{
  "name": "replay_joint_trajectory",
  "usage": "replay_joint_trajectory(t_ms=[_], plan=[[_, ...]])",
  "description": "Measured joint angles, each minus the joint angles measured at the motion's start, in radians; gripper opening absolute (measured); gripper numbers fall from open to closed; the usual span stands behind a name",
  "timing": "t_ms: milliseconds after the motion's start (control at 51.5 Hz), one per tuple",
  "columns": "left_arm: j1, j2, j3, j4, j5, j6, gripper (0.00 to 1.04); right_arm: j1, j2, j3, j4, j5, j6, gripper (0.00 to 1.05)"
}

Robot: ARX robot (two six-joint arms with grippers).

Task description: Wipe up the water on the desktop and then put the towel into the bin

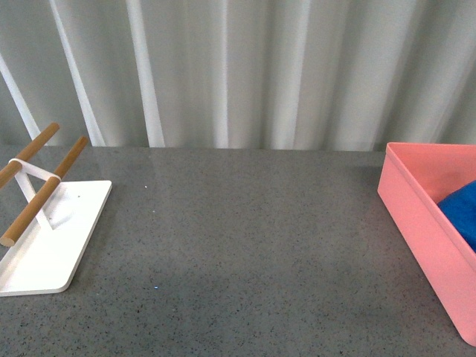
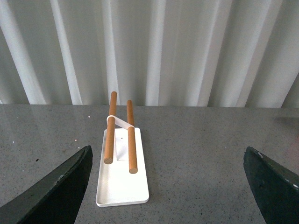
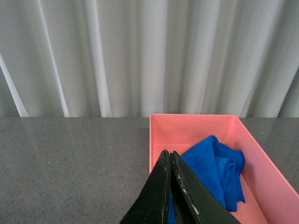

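The blue towel [image 3: 219, 170] lies crumpled inside the pink bin [image 3: 196, 123]; in the front view the bin [image 1: 416, 223] stands at the right edge with a corner of the towel [image 1: 461, 212] showing. My right gripper [image 3: 169, 156] is shut on the towel, its closed fingers above the bin's near left wall. My left gripper [image 2: 168, 161] is open and empty over the dark grey desktop [image 2: 201, 154], facing the white rack. Neither arm shows in the front view. The desktop [image 1: 245, 238] looks dry; no water shows.
A white rack [image 1: 44, 238] with two wooden bars [image 1: 44, 186] stands at the left of the desktop; it also shows in the left wrist view [image 2: 122, 182]. A pale pleated curtain [image 1: 238, 67] hangs behind the desktop's far edge.
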Motion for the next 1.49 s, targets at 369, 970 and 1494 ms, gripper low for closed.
replay_joint_trajectory(t_ms=[369, 970, 1494], plan=[[0.000, 0.000, 0.000, 0.000, 0.000, 0.000, 0.98, 0.000, -0.199, 0.000, -0.193, 0.002, 0.002, 0.03], [0.000, -0.001, 0.000, 0.000, 0.000, 0.000, 0.98, 0.000, -0.467, 0.000, -0.466, 0.003, 0.003, 0.03], [0.000, -0.001, 0.000, 0.000, 0.000, 0.000, 0.98, 0.000, -0.467, 0.000, -0.466, 0.003, 0.003, 0.80]])
